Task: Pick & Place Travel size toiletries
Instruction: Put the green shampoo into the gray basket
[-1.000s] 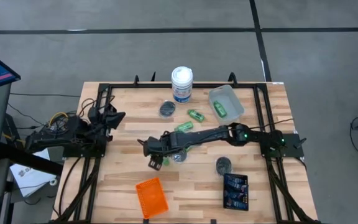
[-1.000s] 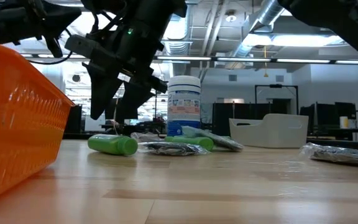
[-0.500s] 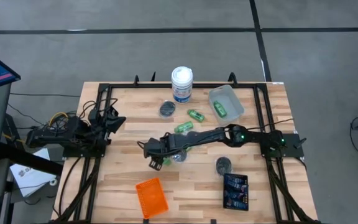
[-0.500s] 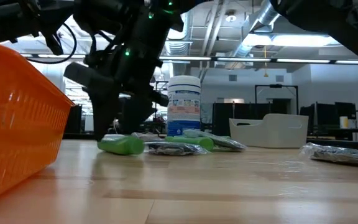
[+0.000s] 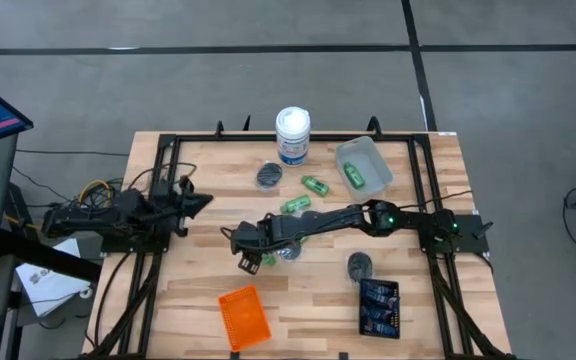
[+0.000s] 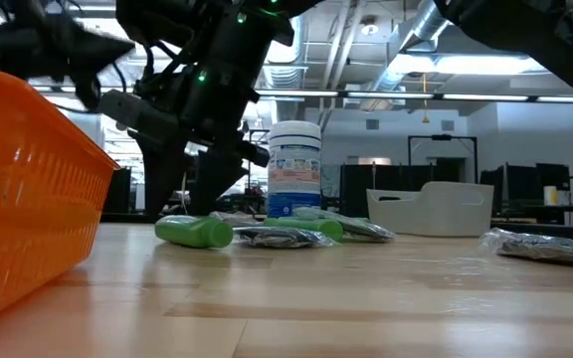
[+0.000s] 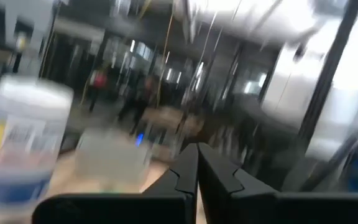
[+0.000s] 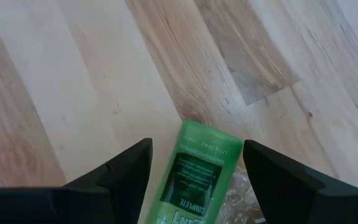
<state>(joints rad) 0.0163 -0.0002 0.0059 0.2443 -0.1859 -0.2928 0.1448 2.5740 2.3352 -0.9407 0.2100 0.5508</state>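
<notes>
The step in hand is the approach to one toiletry: the right hand (image 8: 194, 165) has its two fingers spread wide, one on each side of a small bright green plastic bottle with a dark label (image 8: 196, 174), and it is low over the wooden bench (image 5: 208, 300). In the high view this right hand (image 5: 251, 260) is near the middle of the bench, a little to the left, at the end of the long dark right arm that reaches in from the right side. In the low view the same green bottle (image 6: 195, 232) lies flat on its side on the wood, and the fingers come down around it. I cannot tell if they already touch it. The bottle is not yet lifted.

Just beside it lies a crinkled clear wrap with a dark piece inside (image 6: 277, 237).

The left hand (image 7: 196, 167) is pressed together and holds nothing; it is moving at the left edge of the bench (image 5: 193, 200).

In my judgement, the next move calls for closing the fingers squarely on the body of the bottle, without catching the wrap, and then a straight lift. A round bottle may roll or slip if the grip is off its middle. Which tray should receive it I cannot tell.
</notes>
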